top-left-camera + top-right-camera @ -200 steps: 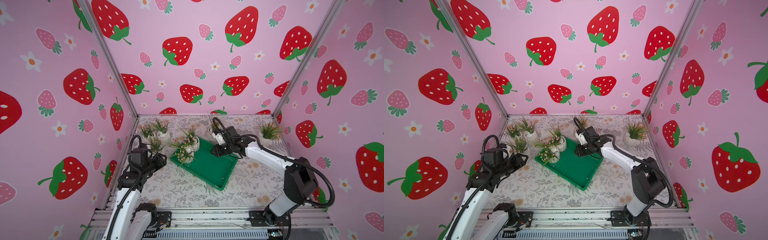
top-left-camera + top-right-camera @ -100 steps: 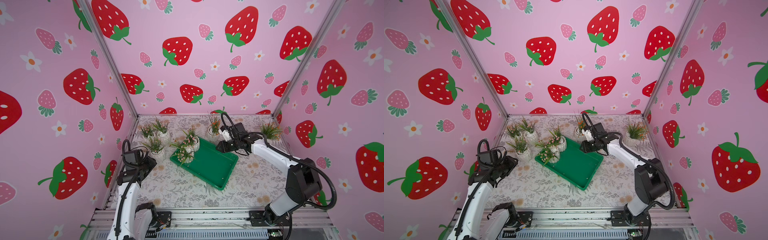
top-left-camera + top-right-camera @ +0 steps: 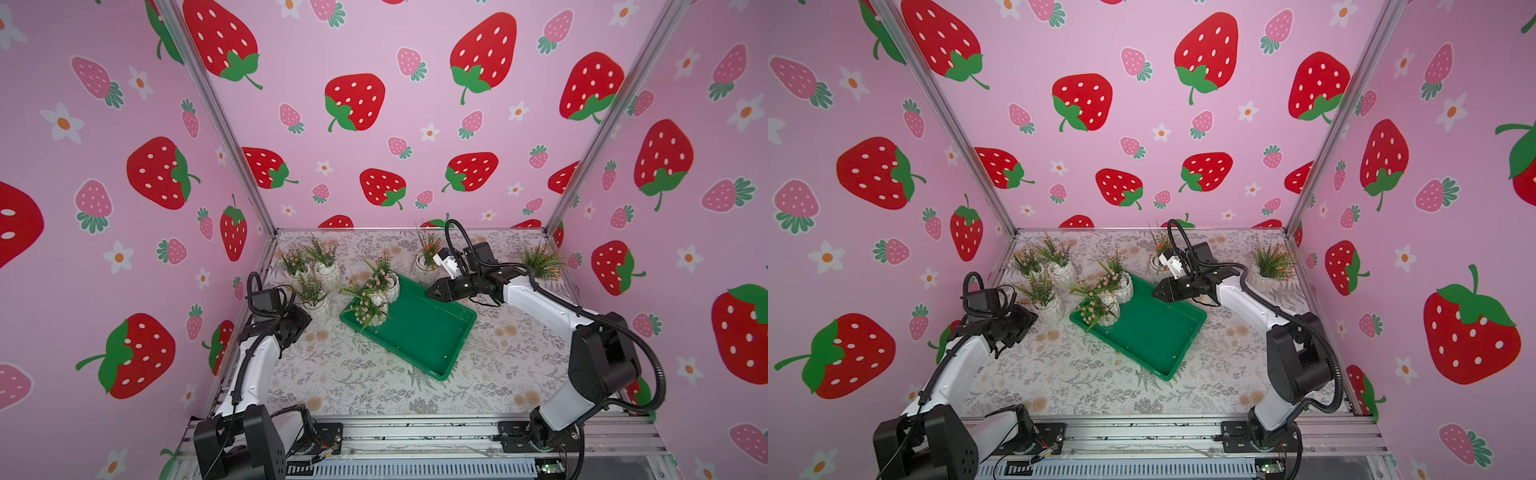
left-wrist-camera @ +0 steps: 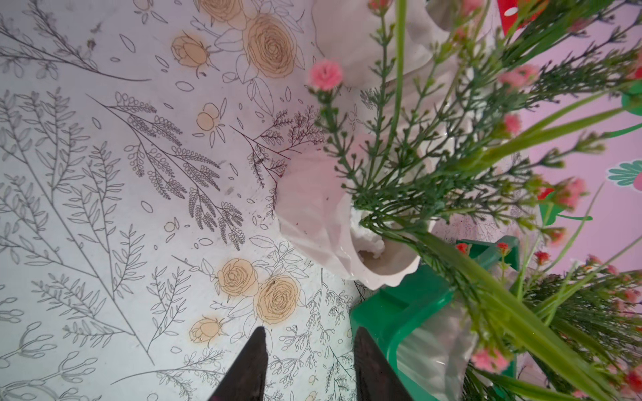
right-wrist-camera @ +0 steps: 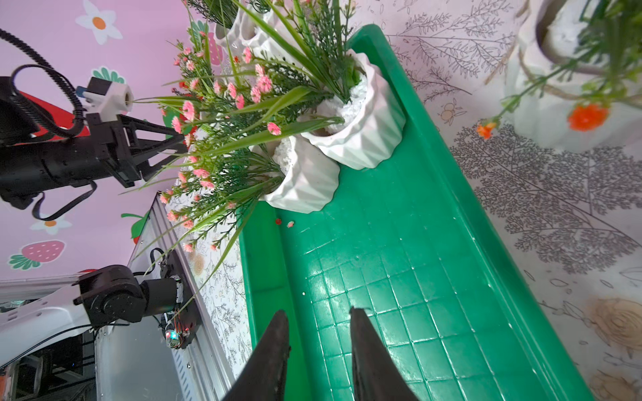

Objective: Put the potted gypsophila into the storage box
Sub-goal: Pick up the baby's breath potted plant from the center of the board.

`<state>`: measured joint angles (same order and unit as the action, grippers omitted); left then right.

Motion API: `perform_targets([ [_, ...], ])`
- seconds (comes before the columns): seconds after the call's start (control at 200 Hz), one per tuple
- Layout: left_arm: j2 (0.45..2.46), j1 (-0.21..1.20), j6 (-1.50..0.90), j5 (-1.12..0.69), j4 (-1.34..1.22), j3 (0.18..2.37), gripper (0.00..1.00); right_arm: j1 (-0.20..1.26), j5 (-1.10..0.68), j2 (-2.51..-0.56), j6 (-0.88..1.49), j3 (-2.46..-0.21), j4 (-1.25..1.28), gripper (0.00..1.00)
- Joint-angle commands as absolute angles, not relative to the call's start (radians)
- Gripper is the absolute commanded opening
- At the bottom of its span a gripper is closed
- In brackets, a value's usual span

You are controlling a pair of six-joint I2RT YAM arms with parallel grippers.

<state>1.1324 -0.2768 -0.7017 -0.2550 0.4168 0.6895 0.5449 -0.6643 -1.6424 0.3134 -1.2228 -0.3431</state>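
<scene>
A: Two potted gypsophila (image 5: pixel 305 180) stand in the storage box (image 5: pixel 399 277) corner — others outside it.
B: The left gripper (image 4: pixel 309 368) and right gripper (image 5: pixel 319 354) gape empty; near that corner, the left could snag sprigs (image 4: pixel 434 166) — toppling them.

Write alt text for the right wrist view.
Two pink-flowered pots stand together at one end of the green tray, foliage leaning over its rim. The right gripper, jaws apart and empty, is over the tray's bare floor. An orange-flowered pot stands on the table beside the tray.
</scene>
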Motion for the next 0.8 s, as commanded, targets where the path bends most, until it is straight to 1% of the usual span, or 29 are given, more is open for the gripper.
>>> perform_targets([
  [0.0, 1.157, -0.282, -0.709, -0.259, 0.385, 0.743, 0.44, 0.541, -0.712, -1.625, 0.301, -1.206, -0.319, 0.33],
  [0.195, 1.203, -0.282, -0.720, -0.258, 0.345, 0.755, 0.42, 0.540, -0.708, -1.622, 0.290, -1.195, -0.319, 0.32],
  [0.26, 1.228, -0.282, -0.714, -0.259, 0.344, 0.764, 0.37, 0.538, -0.708, -1.618, 0.288, -1.191, -0.319, 0.33],
  [0.455, 1.289, -0.281, -0.708, -0.262, 0.307, 0.766, 0.29, 0.531, -0.701, -1.606, 0.279, -1.181, -0.320, 0.33],
  [0.67, 1.341, -0.278, -0.700, -0.266, 0.280, 0.778, 0.29, 0.530, -0.703, -1.609, 0.278, -1.175, -0.318, 0.32],
  [0.795, 1.297, -0.272, -0.716, -0.287, 0.275, 0.770, 0.29, 0.529, -0.700, -1.608, 0.276, -1.172, -0.318, 0.32],
])
